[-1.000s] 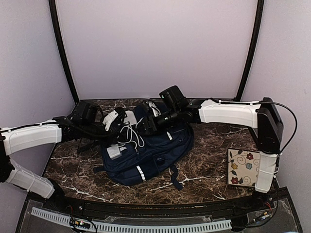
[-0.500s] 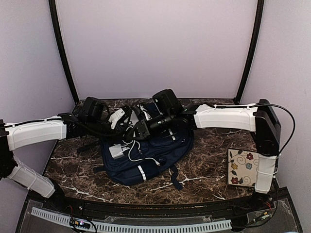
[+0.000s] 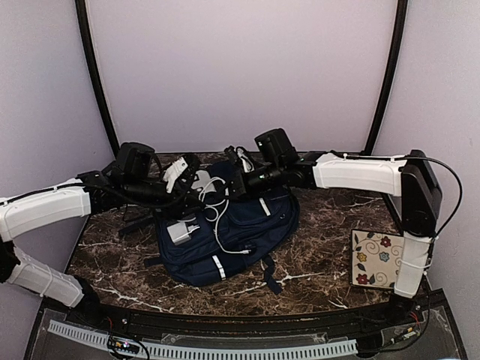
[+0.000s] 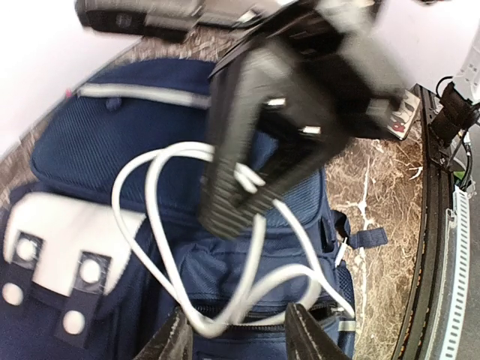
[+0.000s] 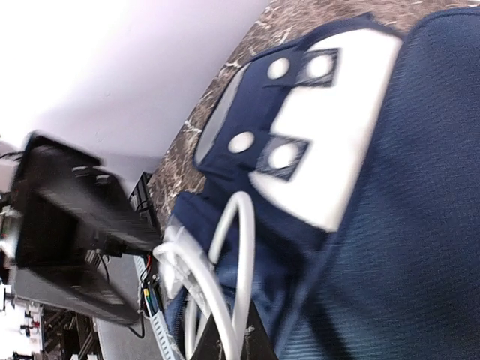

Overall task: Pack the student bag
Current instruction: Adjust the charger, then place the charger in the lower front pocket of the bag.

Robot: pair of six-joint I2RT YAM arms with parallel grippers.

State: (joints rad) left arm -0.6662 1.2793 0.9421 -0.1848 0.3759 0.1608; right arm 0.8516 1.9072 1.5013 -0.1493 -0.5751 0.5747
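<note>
Dark marble worktop (image 3: 330, 225) lay under your student bag (image 3: 247, 232), which sat flat in the middle. Your right claw (image 4: 229, 210) was pinched tight on a white cable (image 4: 176, 150) just above the bag — your left claw (image 4: 244, 341) had its fingers apart, with a cable loop hanging near them.

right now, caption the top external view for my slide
Over a navy backpack on a marble table, the right pincer pinches a white cable.

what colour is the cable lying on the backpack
White; the thin looped cable on the navy fabric backpack, best in left wrist view.
</note>
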